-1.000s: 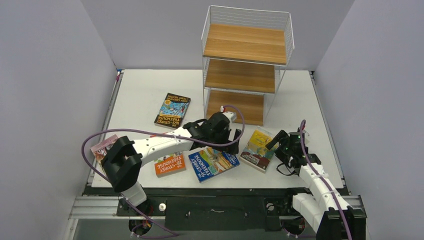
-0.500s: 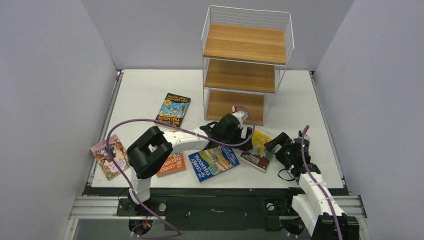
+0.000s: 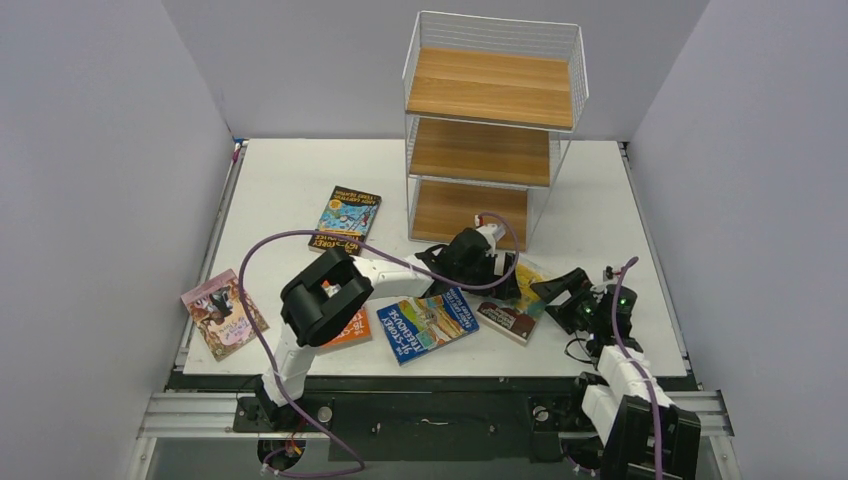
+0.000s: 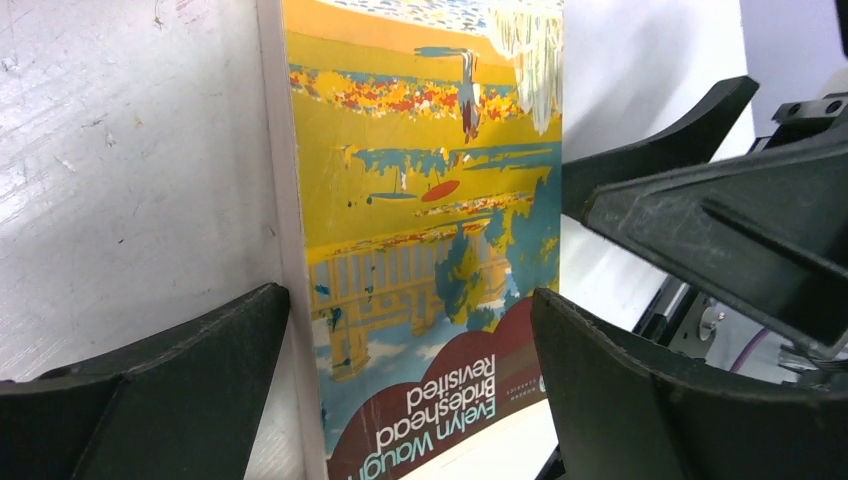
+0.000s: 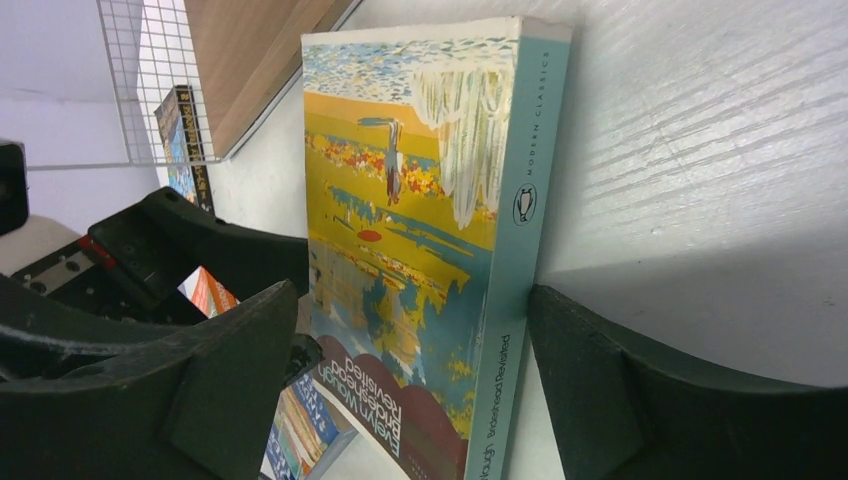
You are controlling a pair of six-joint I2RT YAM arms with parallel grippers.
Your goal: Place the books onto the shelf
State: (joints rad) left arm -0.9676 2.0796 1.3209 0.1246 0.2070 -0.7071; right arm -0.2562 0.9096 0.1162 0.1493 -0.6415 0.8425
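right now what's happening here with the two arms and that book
The left pincer and the right pincer each straddle the yellow book, which lies on the table before the shelf, jaws open, not gripping. The orange book, blue book, dark book and pink book lie flat nearby; none is on the shelf.

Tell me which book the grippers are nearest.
The yellow-brown one, right of the blue book: it alone lies between the open fingers of the left gripper and right gripper.
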